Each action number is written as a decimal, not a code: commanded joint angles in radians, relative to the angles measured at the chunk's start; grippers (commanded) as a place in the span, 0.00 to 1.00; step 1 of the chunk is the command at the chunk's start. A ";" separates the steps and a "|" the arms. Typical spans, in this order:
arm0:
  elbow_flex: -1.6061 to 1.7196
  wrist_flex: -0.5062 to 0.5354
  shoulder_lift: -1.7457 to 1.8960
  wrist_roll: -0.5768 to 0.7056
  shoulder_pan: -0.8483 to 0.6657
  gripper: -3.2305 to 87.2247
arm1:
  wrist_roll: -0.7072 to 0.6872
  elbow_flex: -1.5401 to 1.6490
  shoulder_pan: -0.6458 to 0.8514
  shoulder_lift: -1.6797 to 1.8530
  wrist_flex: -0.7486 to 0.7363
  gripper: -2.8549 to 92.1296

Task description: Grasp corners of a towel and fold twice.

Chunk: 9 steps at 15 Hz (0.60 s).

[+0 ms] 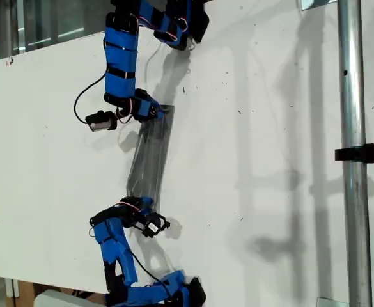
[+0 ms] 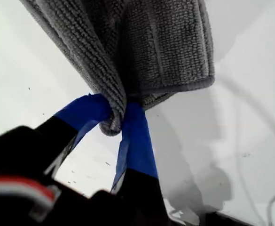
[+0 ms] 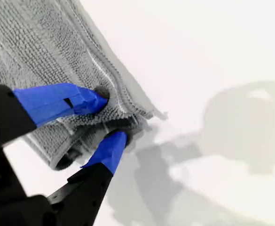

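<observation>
Fingers of my first gripper point(image 2: 116, 117) pinch the towel point(image 1: 149, 153).

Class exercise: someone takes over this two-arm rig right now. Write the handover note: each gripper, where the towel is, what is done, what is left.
My first gripper: shut on a bunched edge of the towel.
My second gripper: partly open around layered towel edges at the other end.
Towel: a narrow folded strip stretched between the two arms on the white table.
Done: one end is gripped and the towel shows folded layers.
Left: I cannot tell how many folds are done; finish the folding, lay it flat, release.
</observation>
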 commanded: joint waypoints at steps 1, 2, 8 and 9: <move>-0.107 0.106 0.032 0.034 -0.014 0.30 | -0.005 0.003 0.025 0.132 0.067 0.29; -0.130 0.149 0.072 0.015 -0.008 0.30 | -0.011 0.009 0.041 0.192 0.097 0.41; 0.212 0.153 0.864 -0.071 0.035 0.25 | 0.181 0.224 0.156 0.902 0.342 0.39; 0.371 0.123 1.055 -0.103 0.078 0.16 | 0.279 0.282 0.084 1.005 0.359 0.38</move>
